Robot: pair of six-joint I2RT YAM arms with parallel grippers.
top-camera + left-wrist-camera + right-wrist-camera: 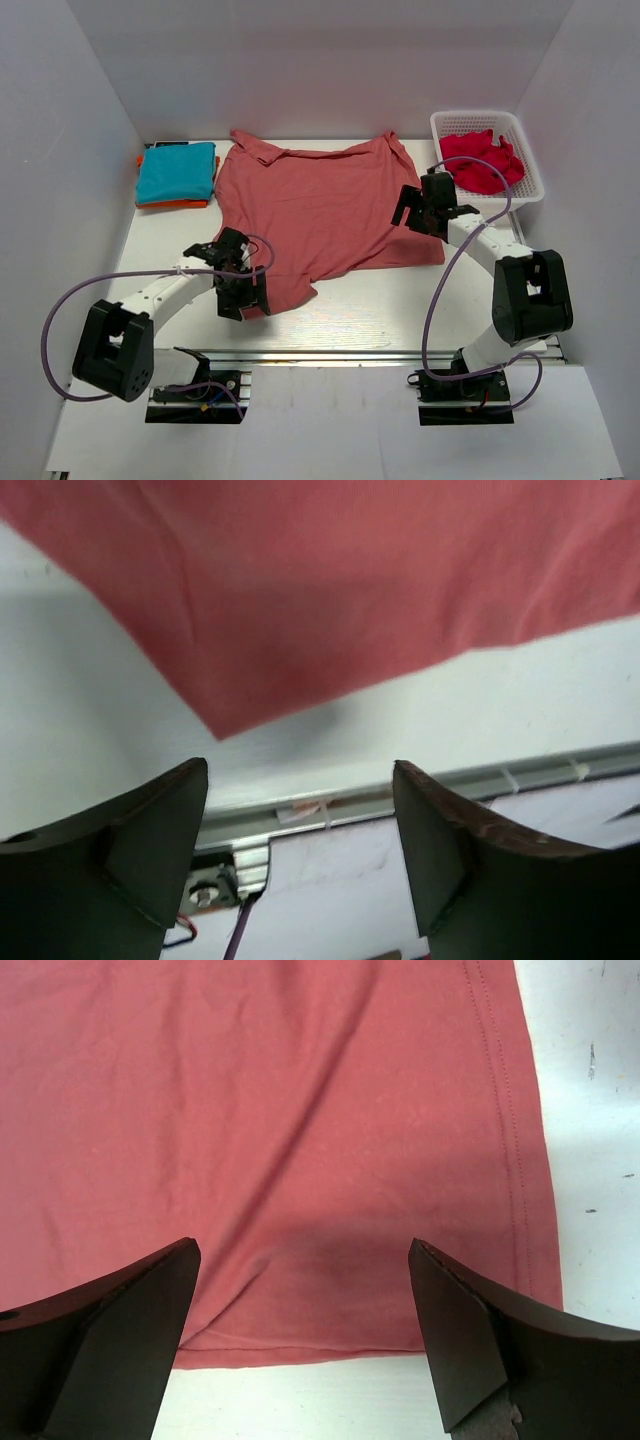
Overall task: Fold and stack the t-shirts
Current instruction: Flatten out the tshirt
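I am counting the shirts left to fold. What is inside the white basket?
A crumpled crimson shirt lies inside the white basket. It covers most of the bottom, so anything beneath it cannot be seen.

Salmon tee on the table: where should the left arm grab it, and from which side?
Grip the salmon tee at its pointed near-left corner: it lies flat and juts toward the open left gripper. Probably best to come in low from the near edge of the table, pinching across the tip.
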